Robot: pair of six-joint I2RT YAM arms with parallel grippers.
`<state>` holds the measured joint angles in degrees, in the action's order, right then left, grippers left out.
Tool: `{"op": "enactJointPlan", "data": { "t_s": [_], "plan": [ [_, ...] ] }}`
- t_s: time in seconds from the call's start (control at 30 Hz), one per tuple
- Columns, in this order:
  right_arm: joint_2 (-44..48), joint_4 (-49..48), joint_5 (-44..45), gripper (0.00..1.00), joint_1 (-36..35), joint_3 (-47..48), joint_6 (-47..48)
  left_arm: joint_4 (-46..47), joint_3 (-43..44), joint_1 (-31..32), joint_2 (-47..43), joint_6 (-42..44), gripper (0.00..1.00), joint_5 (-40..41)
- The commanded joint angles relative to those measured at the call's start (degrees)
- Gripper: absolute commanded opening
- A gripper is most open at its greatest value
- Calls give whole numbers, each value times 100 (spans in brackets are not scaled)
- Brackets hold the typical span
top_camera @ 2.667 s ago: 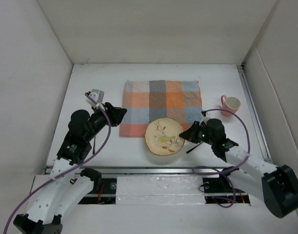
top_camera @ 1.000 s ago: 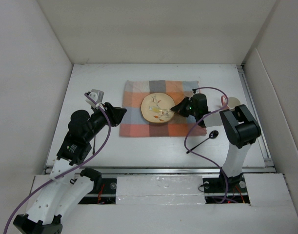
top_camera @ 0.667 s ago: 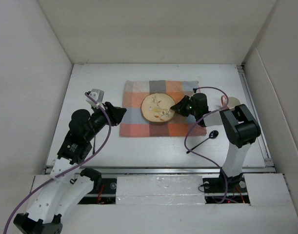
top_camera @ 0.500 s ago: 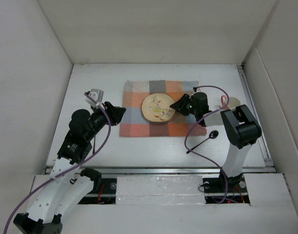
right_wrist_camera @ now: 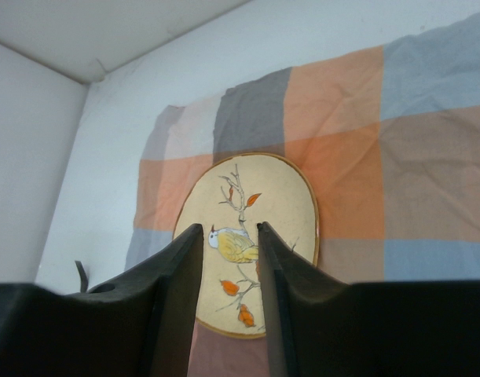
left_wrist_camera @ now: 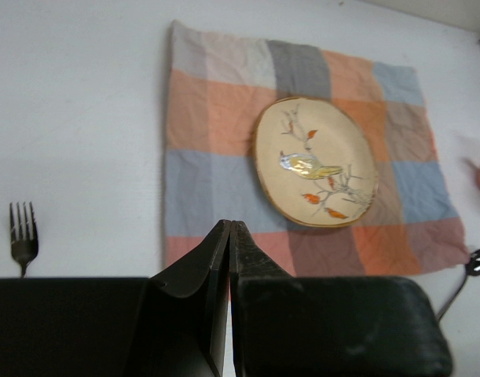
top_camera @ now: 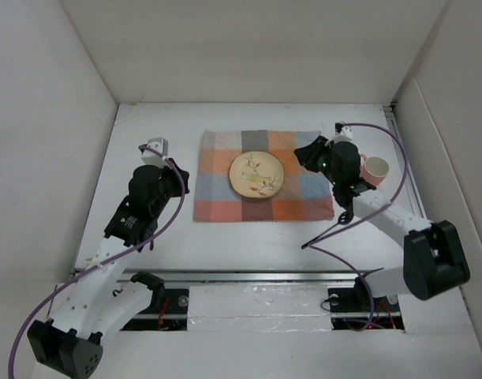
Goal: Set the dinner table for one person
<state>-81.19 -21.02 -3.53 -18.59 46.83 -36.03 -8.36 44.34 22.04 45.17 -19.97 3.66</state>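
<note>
One broad white dinner table (top_camera: 154,130), walled in white, is carrying everything, and a checked orange, grey and blue placemat (top_camera: 217,197) is lying flat near its middle. Both arms are reaching in from the near edge. The left gripper (left_wrist_camera: 230,229) is hanging just off the cloth's left edge with its jaws pressed together on nothing. The right gripper (right_wrist_camera: 228,229) is hovering over the cloth's right part, its jaws slightly spread and empty. A cream plate (top_camera: 256,174) painted with a bird is sitting on the placemat's centre. A pink mug (top_camera: 375,168) is standing on bare table just right of the cloth, partly blocked by the right arm. A fork (left_wrist_camera: 23,232) is lying left of the cloth, its handle hidden behind the left gripper, and a dark spoon (left_wrist_camera: 475,261) is lying off the near right corner.
</note>
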Motion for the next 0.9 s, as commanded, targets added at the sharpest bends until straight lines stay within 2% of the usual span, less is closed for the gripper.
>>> {"op": "enactJointPlan", "data": {
  "t_s": [0.0, 0.03, 0.07, 0.13, 0.2, 0.27, 0.3, 0.4, 0.5, 0.57, 0.73, 0.87],
  "plan": [
    [637, 142, 633, 23, -285, -489, 254, -227, 295, 11, 158, 19, 0, 722],
    [1057, 107, 669, 3, -425, -595, 341, -306, 295, 11, 263, 2, 1, 1098],
    [1253, 80, 695, 0, -478, -822, 395, -437, 312, 11, 343, 2, 5, 1328],
    [1666, 150, 722, 0, -610, -947, 622, -570, 313, -42, 649, 133, 9, 1961],
    [2176, 438, 906, 0, -699, -939, 816, -841, 400, -243, 966, 212, 14, 2182],
    [2500, 572, 1334, 5, -699, -930, 1132, -1070, 462, -628, 1624, 133, 17, 2209],
    [2503, 572, 1337, 5, -699, -939, 1133, -1071, 462, -631, 1627, 133, 17, 2148],
    [2599, 660, 1364, 6, -646, -965, 1370, -1282, 672, -1298, 2276, 177, 21, 1544],
    [2713, 581, 1075, 12, -514, -1018, 1406, -1361, 865, -1431, 2978, 230, 23, 1524],
    [2792, 572, 943, 18, -514, -1035, 1441, -1562, 1067, -1632, 3611, 186, 21, 1480],
    [3029, 713, 951, 23, -400, -1053, 1494, -1615, 1287, -1695, 4559, 441, 24, 1137],
    [3109, 730, 837, 25, -294, -1088, 1503, -1722, 1411, -1878, 4756, 467, 26, 1259]
  ]
}}
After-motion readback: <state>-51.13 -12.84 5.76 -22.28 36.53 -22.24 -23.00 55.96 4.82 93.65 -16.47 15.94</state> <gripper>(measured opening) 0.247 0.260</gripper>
